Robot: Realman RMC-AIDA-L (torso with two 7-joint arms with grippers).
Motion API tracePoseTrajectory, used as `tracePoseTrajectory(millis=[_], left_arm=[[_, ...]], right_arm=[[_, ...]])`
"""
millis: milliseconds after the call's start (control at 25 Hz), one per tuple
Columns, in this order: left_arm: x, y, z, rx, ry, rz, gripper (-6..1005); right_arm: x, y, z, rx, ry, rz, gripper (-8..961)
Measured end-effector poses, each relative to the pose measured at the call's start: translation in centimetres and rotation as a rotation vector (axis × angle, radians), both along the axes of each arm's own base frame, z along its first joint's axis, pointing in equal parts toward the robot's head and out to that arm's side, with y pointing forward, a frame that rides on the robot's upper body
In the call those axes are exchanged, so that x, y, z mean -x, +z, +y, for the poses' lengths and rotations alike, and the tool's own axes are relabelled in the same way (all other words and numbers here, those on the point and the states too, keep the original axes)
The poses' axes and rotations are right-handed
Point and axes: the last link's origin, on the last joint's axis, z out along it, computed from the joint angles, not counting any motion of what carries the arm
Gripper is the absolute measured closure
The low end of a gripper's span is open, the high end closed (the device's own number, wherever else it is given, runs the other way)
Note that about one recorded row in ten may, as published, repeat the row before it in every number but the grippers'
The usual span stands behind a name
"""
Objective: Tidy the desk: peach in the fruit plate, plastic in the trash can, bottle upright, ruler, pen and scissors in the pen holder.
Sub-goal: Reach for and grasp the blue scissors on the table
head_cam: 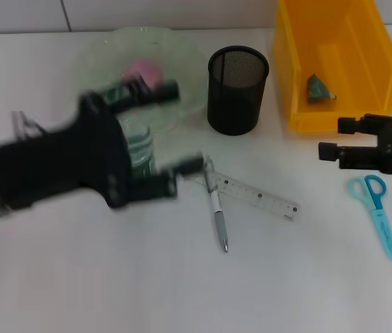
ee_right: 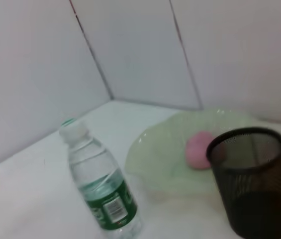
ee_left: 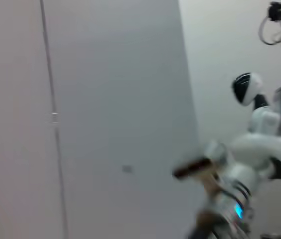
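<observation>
My left gripper [head_cam: 180, 130] is blurred over the desk's left half, open, its fingers wide apart. The clear bottle [head_cam: 140, 149] with a green label shows just beneath it. In the right wrist view the bottle [ee_right: 100, 189] stands on its base with its cap on and nothing touching it. The pink peach [head_cam: 143, 71] lies in the green glass fruit plate [head_cam: 182, 52]. A black mesh pen holder [head_cam: 237, 90] is empty. Ruler [head_cam: 258, 196] and pen [head_cam: 216, 208] lie crossed at centre. Blue scissors [head_cam: 376, 208] lie right, below my open, empty right gripper [head_cam: 334, 139].
A yellow bin [head_cam: 376, 41] at the back right holds a green piece of plastic [head_cam: 318, 89]. The left wrist view shows only a wall and a white robot figure [ee_left: 249, 164]. A tiled wall runs behind the desk.
</observation>
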Motion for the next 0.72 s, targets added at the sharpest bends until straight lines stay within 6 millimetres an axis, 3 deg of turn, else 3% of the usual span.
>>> tracePoseTrajectory(millis=[80, 200, 440, 600, 720], left_arm=[[2.9, -5.1, -1.0, 0.13, -0.03, 0.022, 180], [4.1, -7.5, -1.2, 0.19, -0.011, 0.067, 180], [5.4, -9.1, -0.5, 0.2, 0.054, 0.143, 180], [6.0, -9.5, -0.1, 0.185, 0.081, 0.189, 181], [6.1, -9.7, 0.0, 0.185, 0.084, 0.201, 181]], right_arm=[[2.6, 2.7, -0.4, 0.082, -0.066, -0.105, 155], [4.3, 4.6, -0.3, 0.103, -0.183, -0.23, 155], [6.7, 6.5, -0.5, 0.122, -0.406, -0.448, 156], [8.3, 5.6, -0.6, 0.145, -0.536, -0.594, 156], [8.1, 4.4, -0.4, 0.138, -0.612, -0.711, 156]])
